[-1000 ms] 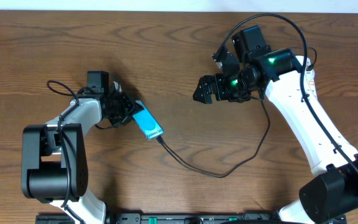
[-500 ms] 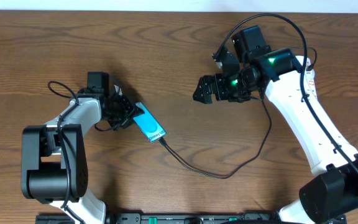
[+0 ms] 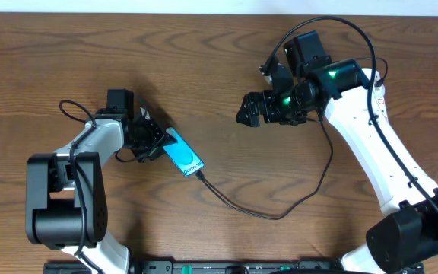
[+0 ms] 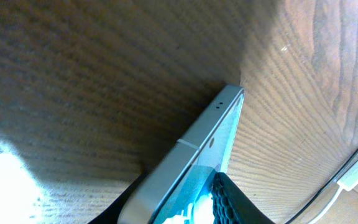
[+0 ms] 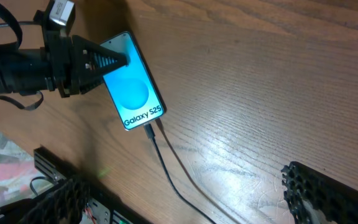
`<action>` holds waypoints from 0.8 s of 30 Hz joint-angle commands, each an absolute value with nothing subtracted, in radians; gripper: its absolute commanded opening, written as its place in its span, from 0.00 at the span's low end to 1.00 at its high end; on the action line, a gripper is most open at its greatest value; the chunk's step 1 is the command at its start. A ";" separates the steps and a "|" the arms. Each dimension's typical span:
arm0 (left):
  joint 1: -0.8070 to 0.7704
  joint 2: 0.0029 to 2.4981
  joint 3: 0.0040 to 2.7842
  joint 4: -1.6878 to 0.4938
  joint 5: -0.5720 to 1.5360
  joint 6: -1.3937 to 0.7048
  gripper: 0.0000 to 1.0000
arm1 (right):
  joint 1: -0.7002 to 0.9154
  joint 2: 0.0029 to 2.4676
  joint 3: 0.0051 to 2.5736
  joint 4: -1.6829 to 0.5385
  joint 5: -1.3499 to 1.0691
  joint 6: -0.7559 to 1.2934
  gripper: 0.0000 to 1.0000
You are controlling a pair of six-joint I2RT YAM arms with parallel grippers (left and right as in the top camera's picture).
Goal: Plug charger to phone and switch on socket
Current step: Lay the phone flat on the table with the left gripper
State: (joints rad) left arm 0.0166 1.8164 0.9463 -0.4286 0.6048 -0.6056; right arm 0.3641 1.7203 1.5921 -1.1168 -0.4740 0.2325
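left arm [image 3: 101, 138]: white-and-black, bent, held low.
left pincer [image 3: 159, 142]: black fingers clamped on slim blue-screened phone [image 3: 183, 153].
right arm [image 3: 365, 122]: white, raised, reaching left.
right pincer [image 3: 248, 111]: black jaws wide apart, holding nothing.

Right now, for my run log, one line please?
left gripper: shut on phone | charger: seems plugged into phone | right gripper: open, empty | socket: partly behind right arm

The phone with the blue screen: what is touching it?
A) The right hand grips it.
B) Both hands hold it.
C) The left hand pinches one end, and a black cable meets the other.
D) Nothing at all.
C: the left hand pinches the phone at one end, the charger meets the end by the "Galaxy S25" text, and the right hand hangs open, apart from it.
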 commanded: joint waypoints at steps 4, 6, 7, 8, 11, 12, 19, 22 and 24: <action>0.014 1.818 0.947 -0.467 0.530 -0.603 0.32 | 0.368 1.695 1.604 -1.111 -0.474 0.220 0.99; 0.014 1.818 0.947 -0.467 0.530 -0.603 0.32 | 0.368 1.695 1.604 -1.110 -0.474 0.220 0.99; 0.014 1.818 0.947 -0.467 0.530 -0.603 0.32 | 0.368 1.695 1.604 -1.111 -0.474 0.220 0.99; 0.014 1.818 0.947 -0.467 0.530 -0.603 0.33 | 0.368 1.695 1.604 -1.111 -0.473 0.220 0.99; 0.014 1.818 0.947 -0.466 0.530 -0.603 0.34 | 0.368 1.695 1.604 -1.110 -0.473 0.220 0.99; 0.014 1.818 0.947 -0.466 0.530 -0.603 0.34 | 0.368 1.695 1.604 -1.111 -0.473 0.220 0.99; 0.014 1.818 0.947 -0.466 0.530 -0.603 0.38 | 0.368 1.695 1.604 -1.111 -0.474 0.220 0.99; 0.014 1.818 0.947 -0.466 0.530 -0.603 0.39 | 0.368 1.695 1.604 -1.111 -0.474 0.220 0.99; 0.014 1.818 0.947 -0.466 0.530 -0.603 0.42 | 0.368 1.695 1.604 -1.111 -0.474 0.220 0.99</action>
